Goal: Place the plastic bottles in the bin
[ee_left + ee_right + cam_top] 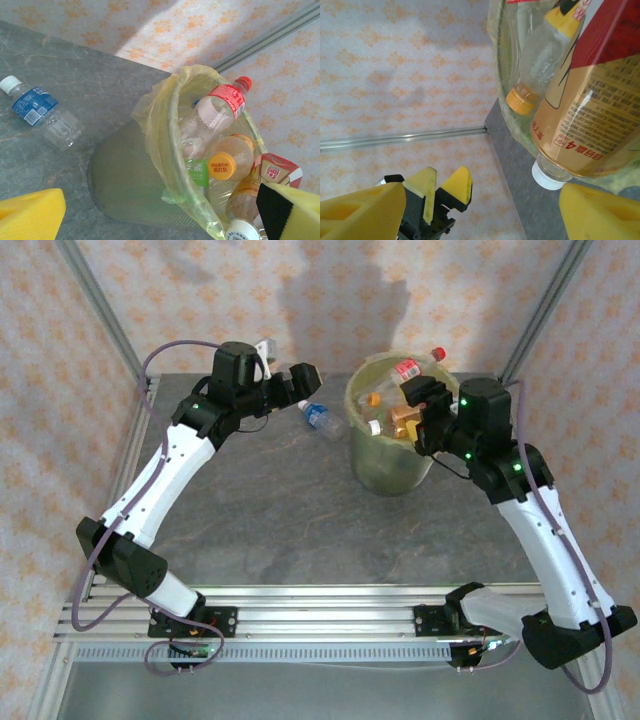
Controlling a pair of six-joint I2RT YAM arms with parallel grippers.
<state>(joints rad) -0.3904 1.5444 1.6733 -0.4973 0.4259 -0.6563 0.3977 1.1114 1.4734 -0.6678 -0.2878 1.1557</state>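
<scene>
One clear bottle with a blue label and white cap (320,418) (40,112) lies on the table left of the bin (388,465) (135,180). The yellow-green bin, lined with a yellowish bag, holds several bottles: a red-labelled one with a red cap (410,367) (220,107), an orange-capped one (222,165) (520,102) and an orange-labelled one with a white cap (404,422) (580,115). My left gripper (297,386) (160,217) is open just left of the blue bottle, nothing between its fingers. My right gripper (420,405) (485,215) hangs open at the bin's right rim, beside the orange-labelled bottle.
The grey table (280,510) ends at a patterned back wall with metal frame posts (100,300). The bin stands at the back right of the table. The left gripper's yellow fingertips (457,187) appear across from the right wrist camera.
</scene>
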